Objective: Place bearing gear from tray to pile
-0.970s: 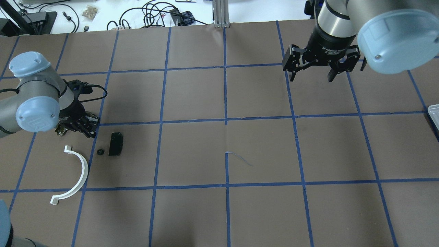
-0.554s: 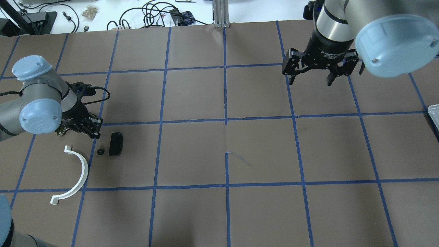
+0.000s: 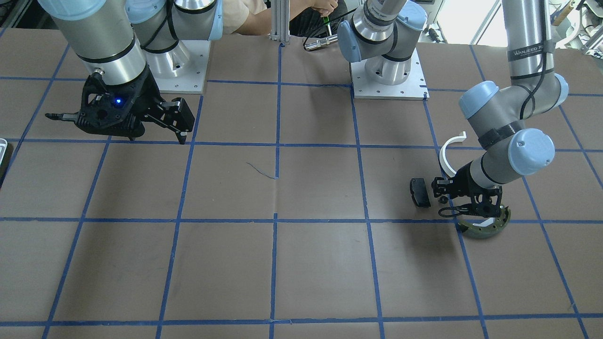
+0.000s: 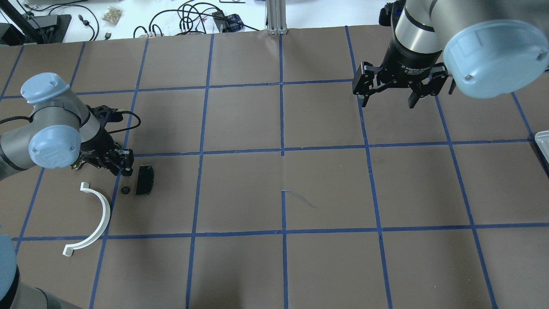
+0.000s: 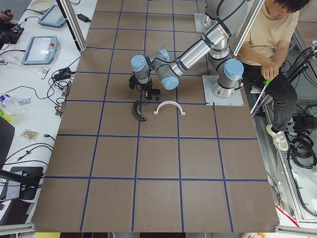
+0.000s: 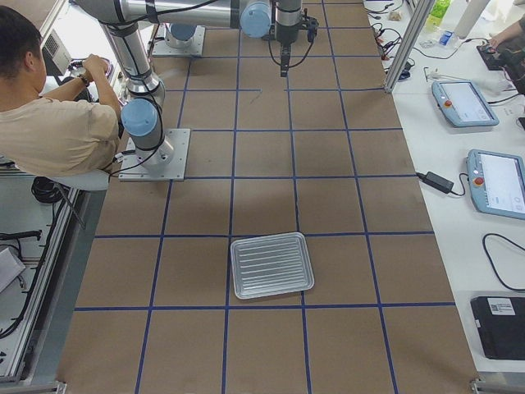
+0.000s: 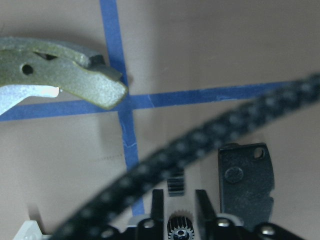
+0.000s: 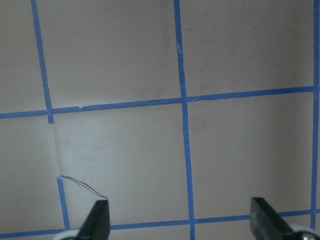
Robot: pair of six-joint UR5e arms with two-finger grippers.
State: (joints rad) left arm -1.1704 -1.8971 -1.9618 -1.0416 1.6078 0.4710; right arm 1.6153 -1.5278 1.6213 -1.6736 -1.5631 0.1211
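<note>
My left gripper [image 7: 179,200] is opening around a small black bearing gear [image 7: 180,225], low over the pile. In the pile, a second tiny gear [image 7: 175,184] lies just past the fingertips. A black plate [image 4: 144,180] sits to its right, an olive brake shoe [image 3: 485,228] beyond, and a white half-ring [image 4: 96,219] nearer the robot. From overhead, the left gripper [image 4: 122,165] hangs beside the plate, above the loose gear [image 4: 125,190]. My right gripper [image 4: 388,96] hovers open and empty at the far right. The tray [image 6: 234,271] lies at the table's right end, and nothing shows in it.
A black cable [image 7: 210,140] crosses the left wrist view. A person [image 5: 267,34] sits behind the robot bases. Cables and tablets [image 6: 492,180] lie on the white bench along the far side. Blue tape lines grid the brown table.
The left gripper has opened slightly beside the black plate. The right gripper has barely moved and stays open.
</note>
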